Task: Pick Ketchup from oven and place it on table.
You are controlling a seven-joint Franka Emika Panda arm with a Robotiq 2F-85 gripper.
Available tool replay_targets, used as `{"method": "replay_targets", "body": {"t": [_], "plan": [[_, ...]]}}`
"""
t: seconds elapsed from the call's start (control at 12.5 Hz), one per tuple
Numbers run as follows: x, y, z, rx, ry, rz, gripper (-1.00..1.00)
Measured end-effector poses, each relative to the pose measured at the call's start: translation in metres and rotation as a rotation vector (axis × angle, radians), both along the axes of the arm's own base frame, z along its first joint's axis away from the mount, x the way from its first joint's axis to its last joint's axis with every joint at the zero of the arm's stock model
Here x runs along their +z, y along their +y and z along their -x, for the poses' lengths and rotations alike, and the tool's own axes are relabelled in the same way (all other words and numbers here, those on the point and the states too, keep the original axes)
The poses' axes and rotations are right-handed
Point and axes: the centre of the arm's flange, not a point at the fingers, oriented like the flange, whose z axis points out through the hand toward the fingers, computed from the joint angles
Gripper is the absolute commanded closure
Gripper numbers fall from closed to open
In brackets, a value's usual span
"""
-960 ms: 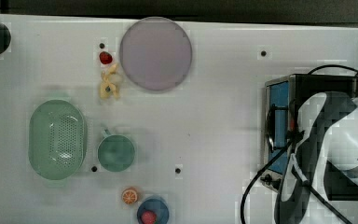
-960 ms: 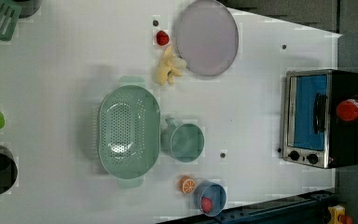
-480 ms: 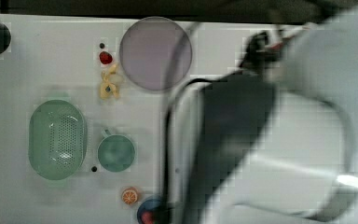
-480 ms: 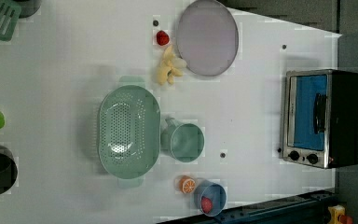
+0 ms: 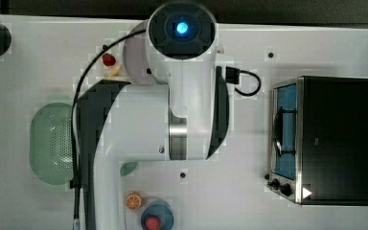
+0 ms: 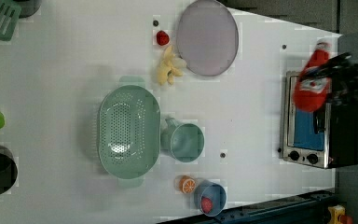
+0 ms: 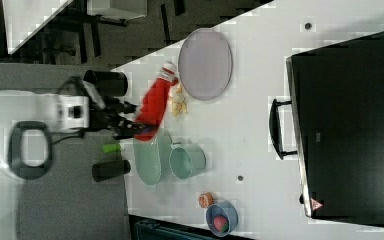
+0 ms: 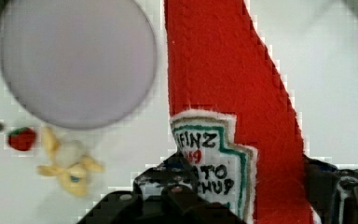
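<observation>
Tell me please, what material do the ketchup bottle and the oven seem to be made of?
The ketchup bottle looks like soft red felt: fuzzy surface, stitched seams, sewn-on label. The oven looks like shiny steel in front, with blue-tinted glass and a matte black top.

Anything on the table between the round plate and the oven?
No: in the right view, bare white table runs from the plate to the oven, apart from a small dark hole near the far edge.

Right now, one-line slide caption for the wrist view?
Gripper holds the ketchup above the table, near the round plate.
</observation>
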Motion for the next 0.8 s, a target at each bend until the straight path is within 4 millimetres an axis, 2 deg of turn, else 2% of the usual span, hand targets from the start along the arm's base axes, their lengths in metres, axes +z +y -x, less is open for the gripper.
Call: {"method": "replay_targets", "body": {"t": [0.08,0.24,0.4,0.56,0.8], "plan": [[-0.033,-0.001,0.009,-0.001,0.032,0.001,-0.24],[-0.085,-0.006,0.022,-0.023,0.04,-0.012,-0.24],[-0.153,-0.025,0.046,-0.058,0.084,-0.001,-0.24],[-0.191,-0.041,0.064,-0.07,0.088,0.021,-0.24],[-0.227,-0.053,0.059,-0.085,0.062,0.045,-0.25]]}}
